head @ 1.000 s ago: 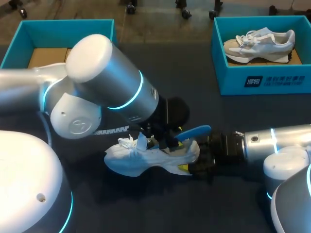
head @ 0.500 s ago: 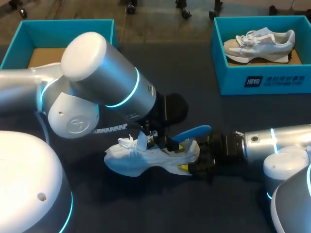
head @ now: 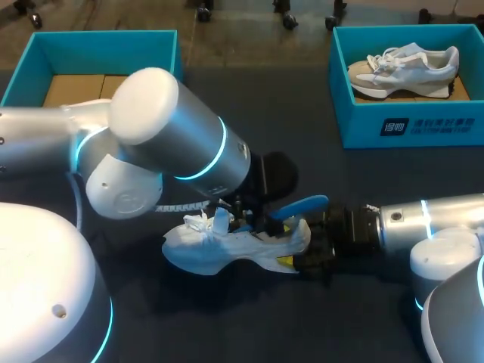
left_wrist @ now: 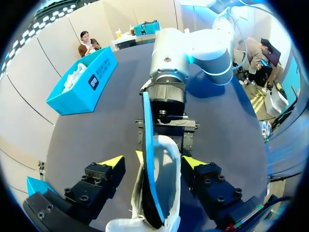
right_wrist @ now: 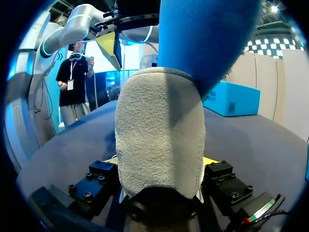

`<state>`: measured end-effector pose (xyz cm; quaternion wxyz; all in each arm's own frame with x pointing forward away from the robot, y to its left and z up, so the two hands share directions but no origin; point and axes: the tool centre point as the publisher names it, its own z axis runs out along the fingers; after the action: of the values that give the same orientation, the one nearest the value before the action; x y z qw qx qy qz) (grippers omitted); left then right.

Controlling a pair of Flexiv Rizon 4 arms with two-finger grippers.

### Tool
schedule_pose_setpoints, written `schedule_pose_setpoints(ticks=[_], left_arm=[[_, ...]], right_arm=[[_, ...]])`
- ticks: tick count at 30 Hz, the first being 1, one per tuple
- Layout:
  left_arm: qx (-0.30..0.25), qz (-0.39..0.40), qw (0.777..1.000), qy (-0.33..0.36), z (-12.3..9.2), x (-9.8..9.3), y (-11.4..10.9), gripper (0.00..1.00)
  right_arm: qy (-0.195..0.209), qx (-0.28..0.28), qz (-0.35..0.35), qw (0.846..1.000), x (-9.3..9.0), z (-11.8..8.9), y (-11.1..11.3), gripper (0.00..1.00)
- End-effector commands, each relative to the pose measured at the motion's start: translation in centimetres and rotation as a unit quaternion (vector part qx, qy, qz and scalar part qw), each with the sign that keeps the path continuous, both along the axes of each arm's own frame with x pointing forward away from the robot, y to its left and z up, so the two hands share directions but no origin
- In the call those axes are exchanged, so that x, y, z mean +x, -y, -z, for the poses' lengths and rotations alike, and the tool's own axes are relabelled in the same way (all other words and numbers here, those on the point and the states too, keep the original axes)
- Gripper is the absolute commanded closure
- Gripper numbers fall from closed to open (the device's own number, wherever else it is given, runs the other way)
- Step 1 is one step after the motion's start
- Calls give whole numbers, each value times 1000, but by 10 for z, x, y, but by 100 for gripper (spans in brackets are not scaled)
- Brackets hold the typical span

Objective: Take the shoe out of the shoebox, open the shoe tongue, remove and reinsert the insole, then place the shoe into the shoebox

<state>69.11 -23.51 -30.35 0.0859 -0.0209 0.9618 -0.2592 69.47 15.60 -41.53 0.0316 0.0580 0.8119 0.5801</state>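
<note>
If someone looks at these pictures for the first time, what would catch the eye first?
Most likely the bright blue insole sticking out of the white shoe at the table's middle, with the right gripper shut on its heel and the left gripper open astride it. Next, a second shoe lies in the teal shoebox at the far right.

Head view is shot from above and behind, tilted down on the table (head: 302, 113) at mid distance, with left arm (head: 174, 144) and right arm (head: 431, 219) taken in from the sides. Left wrist view is aimed along its fingers, close over the shoe (head: 227, 246), facing the right arm. Right wrist view is set hard by the heel, facing the left arm. Shoe, insole and shoeboxes are shared by all.
</note>
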Motion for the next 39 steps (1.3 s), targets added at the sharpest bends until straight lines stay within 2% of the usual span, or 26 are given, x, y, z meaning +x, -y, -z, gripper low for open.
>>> schedule_pose_setpoints(ticks=[1, 3, 24, 31, 32, 34, 39], left_arm=[[0, -4, 1000, 1, 7, 3, 7, 33], [2, -7, 1000, 4, 8, 5, 8, 50], [2, -11, 1000, 3, 16, 14, 14, 58], [-4, -12, 1000, -2, 17, 18, 16, 76], [-5, -13, 1000, -5, 18, 19, 16, 81], [-8, -14, 1000, -12, 20, 20, 16, 100], [-27, -9, 999, -34, 15, 20, 14, 100]], right_arm=[[0, -3, 0, 1000, 0, 0, -2, 100], [0, -3, 0, 1000, 0, 0, -2, 100], [0, -3, 0, 1000, 0, 0, -2, 100], [0, -3, 0, 1000, 0, 0, -2, 100], [0, -3, 0, 1000, 0, 0, -2, 100], [0, -3, 0, 1000, 0, 0, -2, 100], [0, -3, 0, 1000, 0, 0, -2, 100]])
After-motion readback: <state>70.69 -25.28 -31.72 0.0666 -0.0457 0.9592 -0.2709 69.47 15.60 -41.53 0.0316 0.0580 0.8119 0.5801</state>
